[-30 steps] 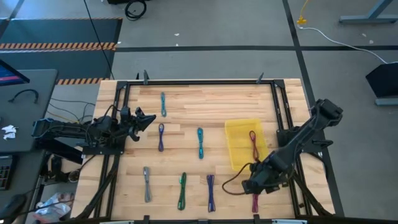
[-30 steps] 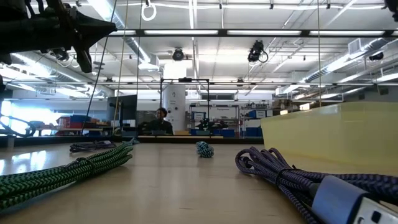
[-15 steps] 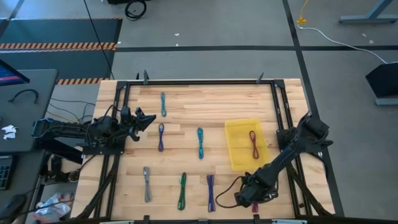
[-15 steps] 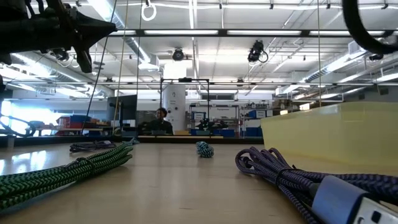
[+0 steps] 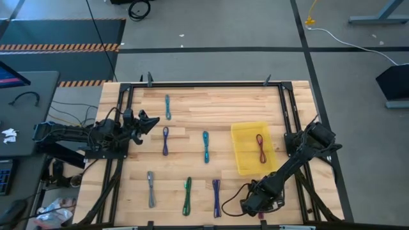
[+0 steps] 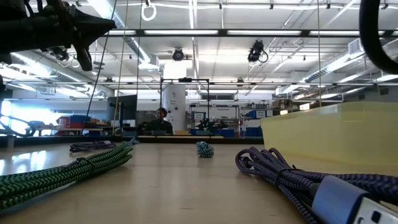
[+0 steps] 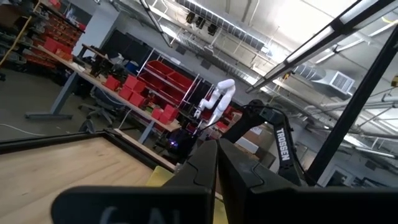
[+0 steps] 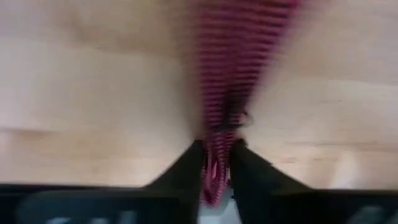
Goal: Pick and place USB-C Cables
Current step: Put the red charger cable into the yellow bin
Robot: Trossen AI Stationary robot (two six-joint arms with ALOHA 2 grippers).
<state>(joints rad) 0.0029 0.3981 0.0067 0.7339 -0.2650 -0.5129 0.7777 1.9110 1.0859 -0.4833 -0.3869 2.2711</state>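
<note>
A maroon striped USB-C cable (image 8: pixel 239 68) lies on the wooden table near its front edge, and my right gripper (image 8: pixel 216 152) (image 5: pixel 257 206) is down on it, shut on it. Another maroon cable (image 5: pixel 260 147) lies inside the yellow bin (image 5: pixel 243 137). Loose on the table are two teal cables (image 5: pixel 167 107) (image 5: pixel 206 147), two purple ones (image 5: pixel 165 140) (image 5: pixel 216 197), a grey one (image 5: pixel 151 188) and a green one (image 5: pixel 187 195). My left gripper (image 5: pixel 152 121) (image 7: pixel 216 163) waits shut and empty above the table's left side. My right gripper pinches the maroon cable bundle (image 8: pixel 214 171) between its two fingers, one on each long side. The fingers come from above, pointing down. The rest of the bundle runs on from the fingers and lies flat on the table.
A black metal frame (image 5: pixel 211 84) runs round the tabletop. In the low view the green cable (image 6: pixel 62 174) and a purple cable (image 6: pixel 292 177) lie close to the camera, and the yellow bin's wall (image 6: pixel 336 137) stands at the right. A person sits far off in the room.
My right gripper has gone from beside the yellow bin toward the table's near edge and down onto the maroon cable lying there. The cable lies where it was. My left arm has kept still.
</note>
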